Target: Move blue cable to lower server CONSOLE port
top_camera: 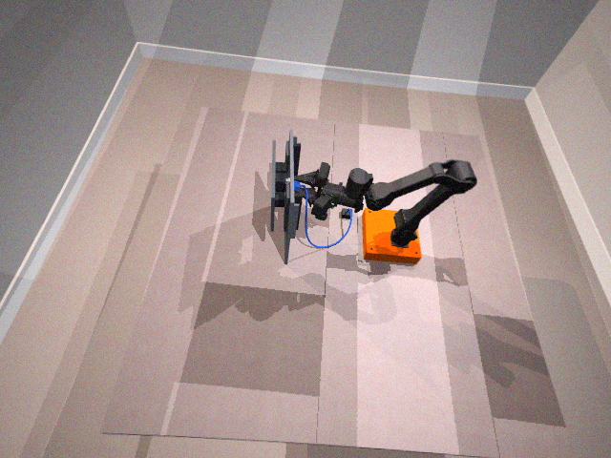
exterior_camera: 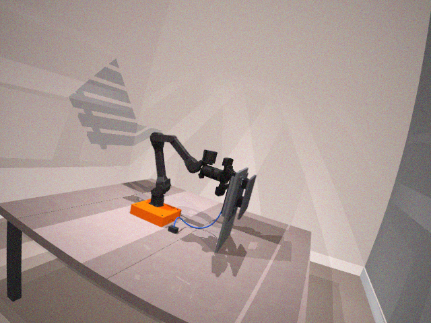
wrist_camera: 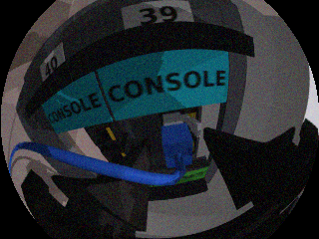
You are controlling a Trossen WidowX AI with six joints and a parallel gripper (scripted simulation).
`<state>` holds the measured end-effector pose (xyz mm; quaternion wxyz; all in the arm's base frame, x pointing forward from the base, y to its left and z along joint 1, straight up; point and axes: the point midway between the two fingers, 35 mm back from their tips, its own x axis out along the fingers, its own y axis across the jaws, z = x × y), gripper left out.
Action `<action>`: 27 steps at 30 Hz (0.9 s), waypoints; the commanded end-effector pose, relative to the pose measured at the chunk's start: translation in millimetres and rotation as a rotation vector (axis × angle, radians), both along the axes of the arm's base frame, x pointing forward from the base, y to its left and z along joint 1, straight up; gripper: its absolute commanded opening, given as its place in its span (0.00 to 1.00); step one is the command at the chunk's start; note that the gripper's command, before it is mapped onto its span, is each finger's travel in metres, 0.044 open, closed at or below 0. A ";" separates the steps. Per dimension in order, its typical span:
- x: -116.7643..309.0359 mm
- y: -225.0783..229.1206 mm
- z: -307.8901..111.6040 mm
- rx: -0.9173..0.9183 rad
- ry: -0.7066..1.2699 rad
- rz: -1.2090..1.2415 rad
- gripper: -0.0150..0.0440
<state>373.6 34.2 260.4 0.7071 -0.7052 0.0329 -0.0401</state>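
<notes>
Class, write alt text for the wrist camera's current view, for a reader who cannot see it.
A blue plastic plug with a blue cable sits at a port below a teal label strip reading CONSOLE, between the open black fingers of the claw. Above are white number tags, 39 and 40; below the plug is a green strip.
</notes>
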 end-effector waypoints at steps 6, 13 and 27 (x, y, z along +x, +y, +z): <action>14.0 4.2 1.4 -0.001 -0.007 0.004 0.66; 11.8 3.2 -1.0 0.000 -0.001 0.001 0.64; 11.8 3.2 -1.0 0.000 -0.001 0.001 0.48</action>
